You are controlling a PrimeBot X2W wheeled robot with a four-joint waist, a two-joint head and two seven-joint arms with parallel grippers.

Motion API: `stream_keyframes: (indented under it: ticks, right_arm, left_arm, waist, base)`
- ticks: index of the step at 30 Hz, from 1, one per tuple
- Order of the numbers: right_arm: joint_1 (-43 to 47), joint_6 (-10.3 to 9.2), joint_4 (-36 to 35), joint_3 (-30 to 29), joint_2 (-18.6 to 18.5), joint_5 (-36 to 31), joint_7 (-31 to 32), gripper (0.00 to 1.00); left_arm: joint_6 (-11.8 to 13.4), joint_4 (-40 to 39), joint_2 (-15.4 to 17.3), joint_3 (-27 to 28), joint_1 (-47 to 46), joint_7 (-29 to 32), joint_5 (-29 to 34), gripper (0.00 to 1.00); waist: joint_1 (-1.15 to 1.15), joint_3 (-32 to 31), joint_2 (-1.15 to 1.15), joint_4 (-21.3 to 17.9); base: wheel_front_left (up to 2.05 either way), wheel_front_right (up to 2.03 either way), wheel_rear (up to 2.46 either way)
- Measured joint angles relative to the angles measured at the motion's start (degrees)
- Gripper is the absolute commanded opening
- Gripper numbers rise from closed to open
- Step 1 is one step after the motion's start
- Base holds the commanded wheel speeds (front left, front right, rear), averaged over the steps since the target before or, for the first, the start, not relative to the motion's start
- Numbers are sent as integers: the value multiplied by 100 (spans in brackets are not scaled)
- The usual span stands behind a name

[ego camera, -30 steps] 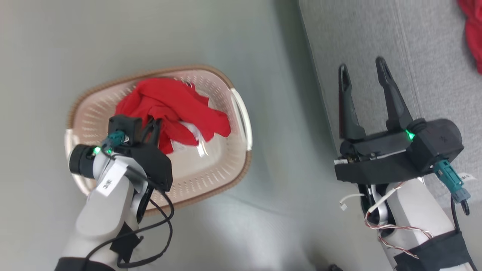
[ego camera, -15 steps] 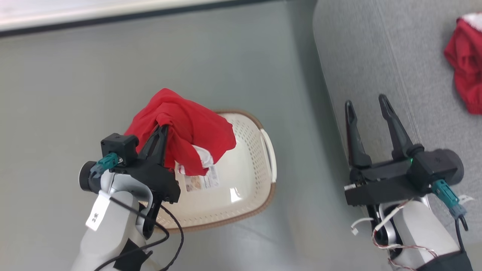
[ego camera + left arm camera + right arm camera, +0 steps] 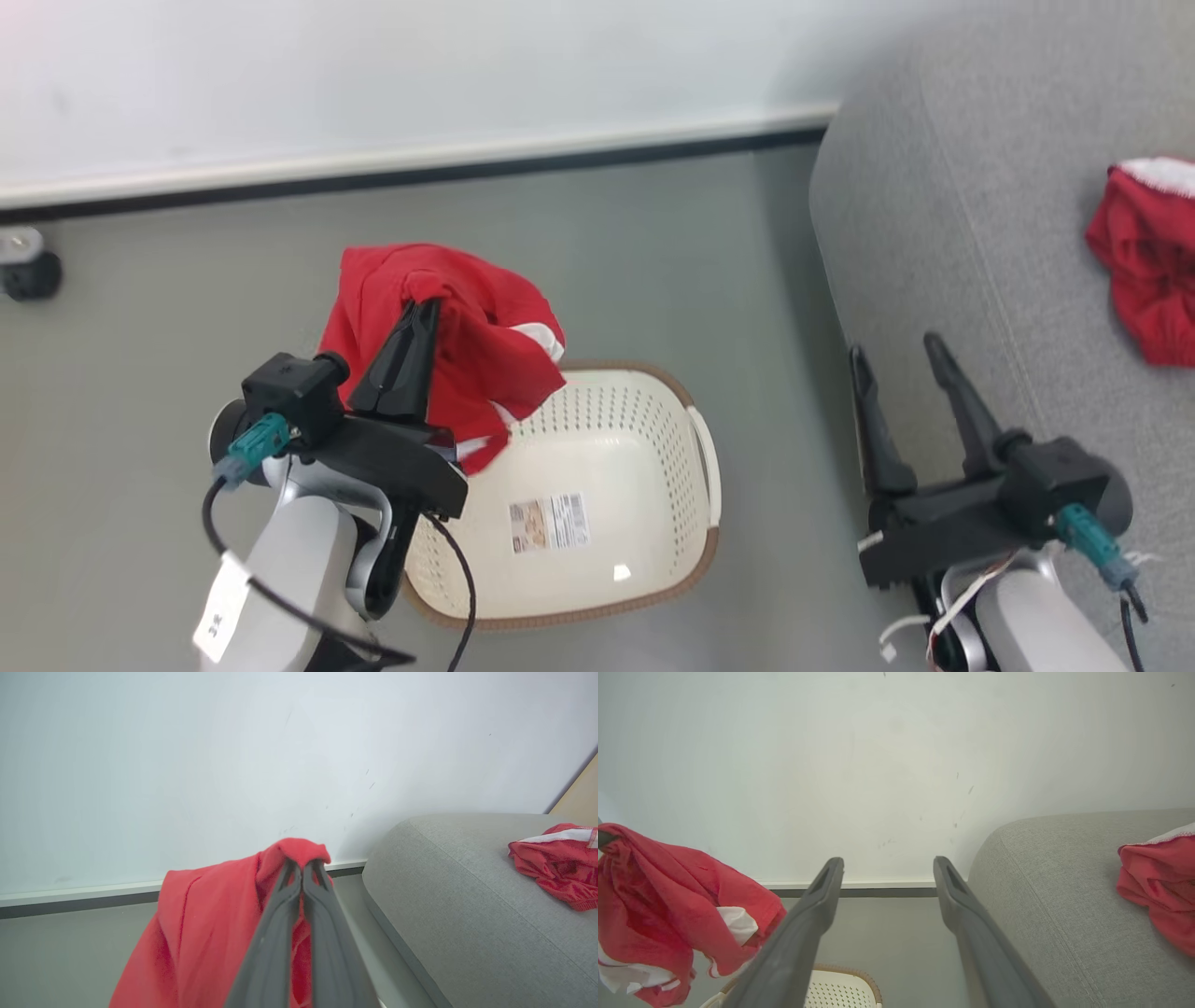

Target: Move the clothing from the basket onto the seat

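Left hand (image 3: pixel 427 308) clenched on clothing (image 3: pixel 485 345), hanging folds partly hidden behind it; right hand (image 3: pixel 892 345) released

Open floor (image 3: pixel 780 373) between basket (image 3: pixel 653 439) and seat (image 3: pixel 934 233)

left arm (image 3: pixel 289 560), jaws clamped together, right arm (image 3: pixel 1027 625), jaws spread wide

- My left gripper (image 3: pixel 422 313) has long dark tapered fingers on a black housing; my right gripper (image 3: pixel 896 347) matches.
- I see a teal plug (image 3: pixel 250 447) at each wrist.
- Pale grey left forearm (image 3: pixel 299 571): black cable (image 3: pixel 464 581), white label (image 3: pixel 221 622).
- Right wrist: red-white twisted wires (image 3: pixel 945 612).
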Motion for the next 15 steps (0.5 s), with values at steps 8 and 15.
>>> stream_keyframes:
  ticks: [8, 15]
  right_arm:
    - [270, 93, 58, 92, -4, 77, 97, 100]
    - [488, 141, 65, 123, -15, 147, 178, 100]
  left_arm:
    - [0, -815, 30, -23, 456, -10, -49, 0]
    - [1, -1366, 80, -156, 878, -7, -30, 0]
  waist:
    - [0, -516, 0, 111]
    - [0, -911, 0, 110]
  base:
    - [0, 0, 0]
    - [0, 0, 0]
